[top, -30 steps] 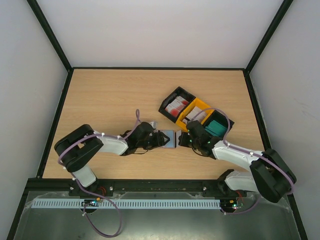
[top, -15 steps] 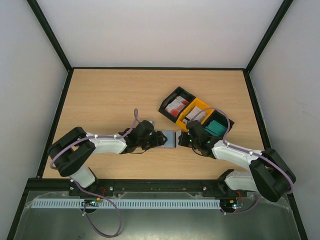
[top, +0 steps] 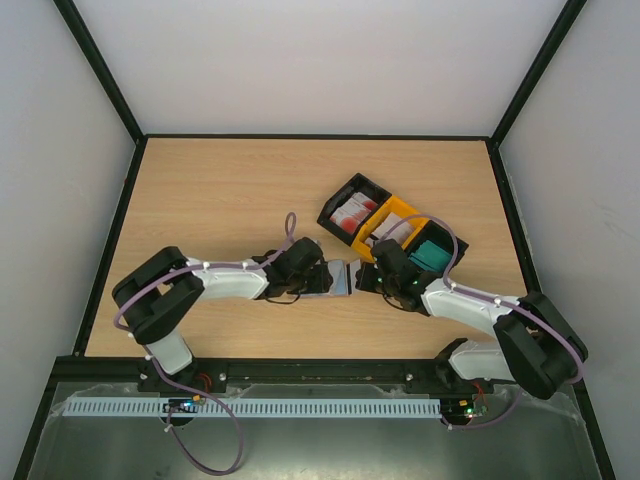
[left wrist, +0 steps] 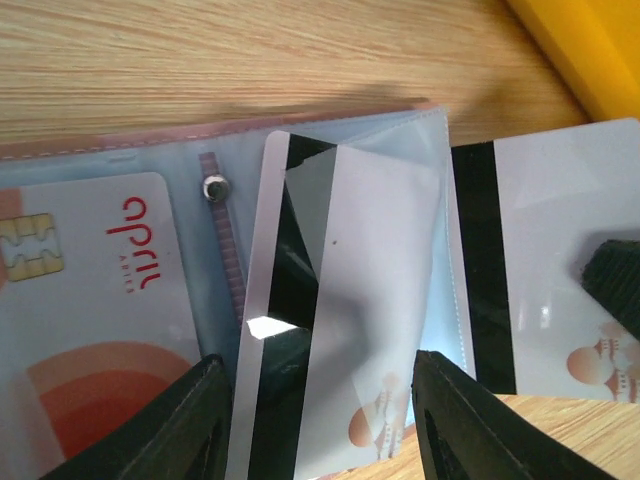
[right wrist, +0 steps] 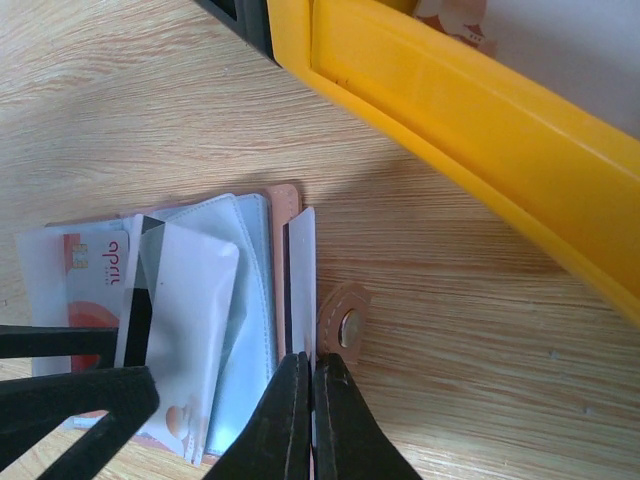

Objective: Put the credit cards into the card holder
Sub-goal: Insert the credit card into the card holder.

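The card holder (top: 338,278) lies open on the table between my grippers, clear sleeves up (left wrist: 200,150). A red-and-white card (left wrist: 80,300) sits in its left sleeve. A whitish card with a dark stripe (left wrist: 340,300) lies partly in the middle sleeve, between the spread fingers (left wrist: 170,430) of my open left gripper (top: 322,275). My right gripper (right wrist: 312,362) is shut on another whitish striped card (right wrist: 301,270), also in the left wrist view (left wrist: 540,270), held on edge at the holder's right side (right wrist: 283,200), next to its snap tab (right wrist: 345,322).
Three joined trays stand behind the holder: black with red-and-white cards (top: 350,210), yellow with whitish cards (top: 395,228), black with teal cards (top: 432,253). The yellow tray wall (right wrist: 450,110) is close beyond my right gripper. A black rim (top: 120,230) frames the table.
My left gripper has partly closed around the middle card. My right gripper has stayed at the holder's right edge with its card.
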Action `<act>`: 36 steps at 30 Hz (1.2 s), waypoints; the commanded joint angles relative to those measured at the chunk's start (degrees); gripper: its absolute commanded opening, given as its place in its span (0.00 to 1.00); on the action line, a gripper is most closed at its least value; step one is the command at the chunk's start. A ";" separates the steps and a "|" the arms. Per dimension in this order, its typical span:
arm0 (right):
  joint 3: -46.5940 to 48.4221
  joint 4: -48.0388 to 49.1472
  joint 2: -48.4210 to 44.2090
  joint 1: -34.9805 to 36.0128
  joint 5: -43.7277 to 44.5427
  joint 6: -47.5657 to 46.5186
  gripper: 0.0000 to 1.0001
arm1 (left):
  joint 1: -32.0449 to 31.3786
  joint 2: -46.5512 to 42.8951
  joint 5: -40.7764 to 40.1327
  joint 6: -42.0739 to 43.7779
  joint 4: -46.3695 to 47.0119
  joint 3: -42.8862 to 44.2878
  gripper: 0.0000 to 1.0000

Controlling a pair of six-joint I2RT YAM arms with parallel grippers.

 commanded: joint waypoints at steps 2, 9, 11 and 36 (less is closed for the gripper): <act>0.19 -1.15 1.61 0.32 -0.71 -0.70 0.02 | -1.52 2.58 1.20 3.03 -2.26 1.98 0.50; 0.22 -1.12 1.35 0.32 -0.47 -0.65 0.02 | -1.59 1.41 -2.04 1.48 -3.64 1.05 0.38; 0.26 -1.13 1.21 0.32 -0.36 -0.61 0.02 | -1.33 0.26 -3.16 0.51 -3.51 -0.03 0.32; 0.74 -0.51 1.71 0.32 -1.13 -0.68 0.02 | 1.33 -4.38 -9.29 -6.53 -0.59 -8.27 0.03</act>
